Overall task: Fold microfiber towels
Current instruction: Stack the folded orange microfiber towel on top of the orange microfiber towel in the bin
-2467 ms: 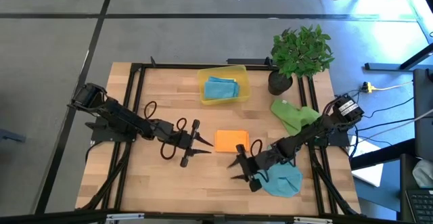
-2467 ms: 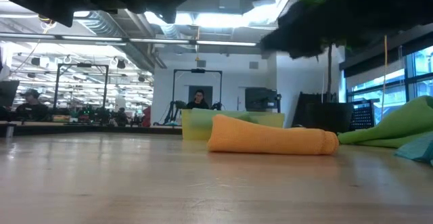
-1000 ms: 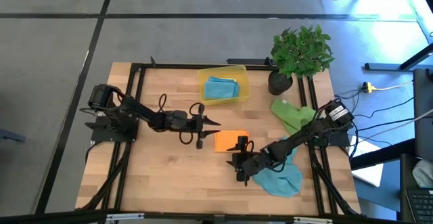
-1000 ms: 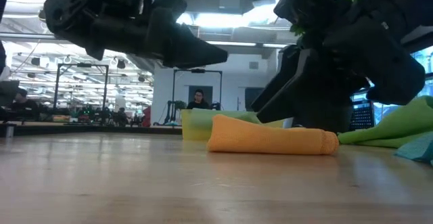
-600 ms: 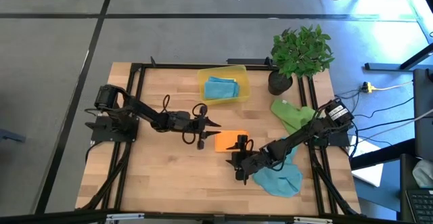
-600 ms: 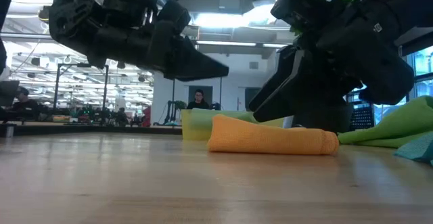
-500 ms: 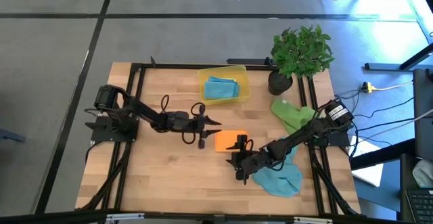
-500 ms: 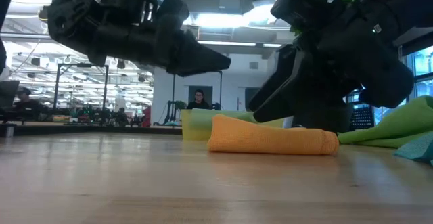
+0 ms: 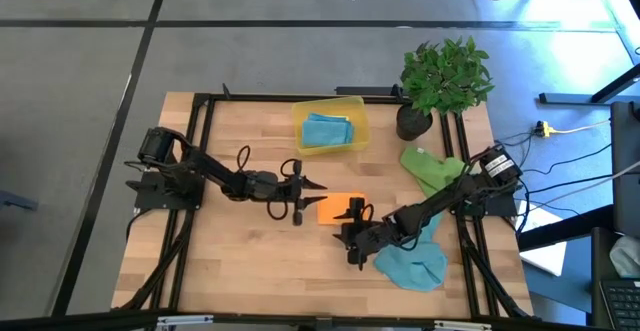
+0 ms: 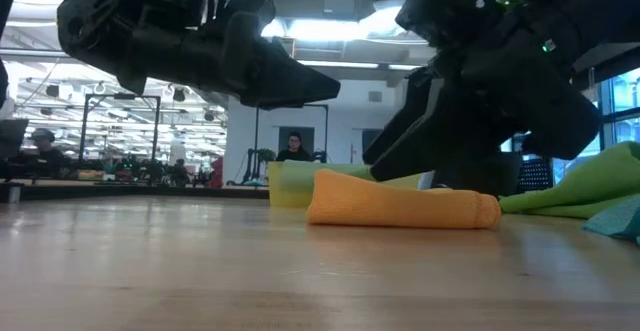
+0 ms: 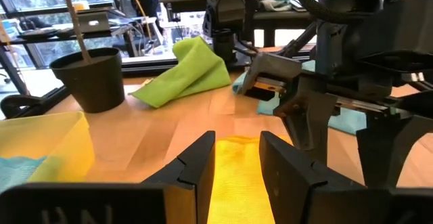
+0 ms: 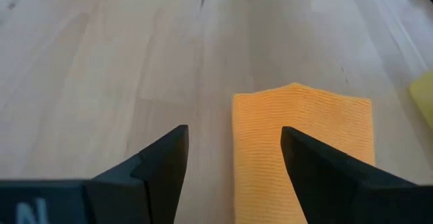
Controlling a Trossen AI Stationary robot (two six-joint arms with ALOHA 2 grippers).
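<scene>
High view: wooden table (image 9: pixel 230 261). A folded orange towel (image 9: pixel 333 207) lies mid-table between the left gripper (image 9: pixel 303 197) and right gripper (image 9: pixel 354 229). A teal towel (image 9: pixel 327 131) sits in the yellow bin (image 9: pixel 358 121); a green towel (image 9: pixel 436 170) and another teal towel (image 9: pixel 412 263) lie at right.

Low view: an office interior shows beyond the table.

Wrist views: both grippers are open and empty. No legible writing.

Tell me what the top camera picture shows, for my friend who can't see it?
Two robot arms' open grippers, left and right, flank a folded orange towel on a wooden table.
</scene>
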